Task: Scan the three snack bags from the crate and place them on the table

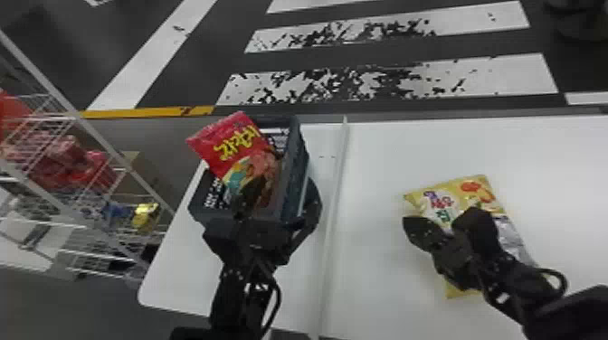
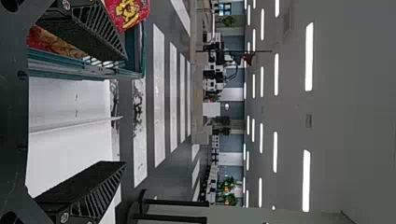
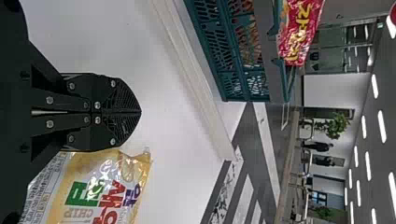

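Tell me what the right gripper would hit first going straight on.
Likely the white ridge on the table, if the shut right gripper is low enough; its height is unclear. Otherwise it may just clear the crate, whose corner sits close beside that line.

Jaws closed; yellow bag [image 3: 100, 189] near; crate [image 3: 268, 56] beyond

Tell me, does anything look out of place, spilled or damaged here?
The red snack bag looks askew: it sits tilted, its upper end jutting past the rim of the crate instead of lying inside. The yellow bag lies slanted on the table. I see no spill.
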Tool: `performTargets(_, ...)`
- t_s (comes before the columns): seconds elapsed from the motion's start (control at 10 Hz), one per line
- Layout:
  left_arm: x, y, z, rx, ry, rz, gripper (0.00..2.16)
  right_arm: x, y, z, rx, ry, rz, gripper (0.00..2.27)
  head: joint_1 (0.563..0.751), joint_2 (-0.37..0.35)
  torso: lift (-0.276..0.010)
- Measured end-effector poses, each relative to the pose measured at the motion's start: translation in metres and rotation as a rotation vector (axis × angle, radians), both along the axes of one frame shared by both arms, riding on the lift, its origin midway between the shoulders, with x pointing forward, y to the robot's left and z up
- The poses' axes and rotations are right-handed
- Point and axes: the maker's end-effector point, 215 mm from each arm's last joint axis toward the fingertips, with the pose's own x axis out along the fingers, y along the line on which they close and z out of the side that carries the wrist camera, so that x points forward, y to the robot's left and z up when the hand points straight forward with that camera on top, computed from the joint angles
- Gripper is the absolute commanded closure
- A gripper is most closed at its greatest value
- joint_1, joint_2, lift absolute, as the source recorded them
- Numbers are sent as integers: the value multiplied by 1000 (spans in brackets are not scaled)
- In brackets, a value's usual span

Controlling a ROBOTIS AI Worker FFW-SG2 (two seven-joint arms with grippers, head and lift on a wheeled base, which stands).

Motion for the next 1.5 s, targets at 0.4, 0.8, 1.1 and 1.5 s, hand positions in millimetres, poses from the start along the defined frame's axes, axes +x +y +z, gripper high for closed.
performTargets(0.4, 1, -2, -1, -4, 4, -6, 87, 10, -39, -18, -85, 23, -59, 2253, 695, 234, -62)
performTargets(0.8, 2, -6, -4, -7, 12, -13, 90, 29, -91, -16, -140, 9, -110, 2253, 695, 163, -62)
performTargets(1.1, 3, -8, -6, -10, 17, -17, 90, 28, -109, -5, -146, 5, -113, 2253, 695, 133, -62)
performTargets(1.5, 4, -11, -10, -12, 26, -22, 90, -13, -86, -7, -98, 73, -56, 2253, 695, 168, -62)
